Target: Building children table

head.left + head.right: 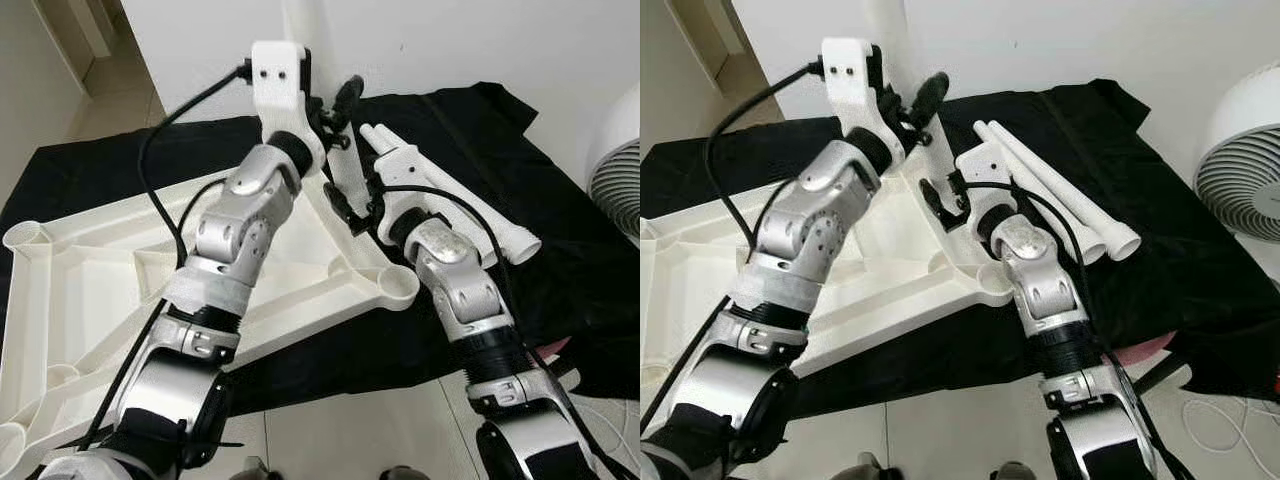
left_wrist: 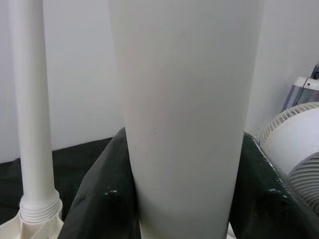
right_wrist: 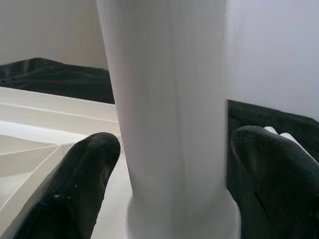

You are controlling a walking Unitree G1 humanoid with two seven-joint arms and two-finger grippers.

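An upside-down white plastic tabletop [image 1: 100, 270] lies on a black cloth [image 1: 560, 260]. A white table leg [image 2: 189, 124] is held up in the air. High up, my left gripper [image 1: 335, 115] is shut on this leg, a black finger [image 2: 99, 199] pressed to each side. Lower down, near the flared base, my right gripper [image 1: 352, 200] is open around the same leg [image 3: 169, 124], with its fingers [image 3: 84, 184] on both sides. In the left wrist view a second thin leg [image 2: 30, 124] stands screwed into its socket.
Two loose white legs [image 1: 470, 210] lie side by side on the cloth right of my right arm. A white fan [image 1: 615, 190] stands at the far right. A white wall rises just behind the cloth. Pale floor tiles [image 1: 350, 430] are below, with white cables [image 1: 1230, 430] at bottom right.
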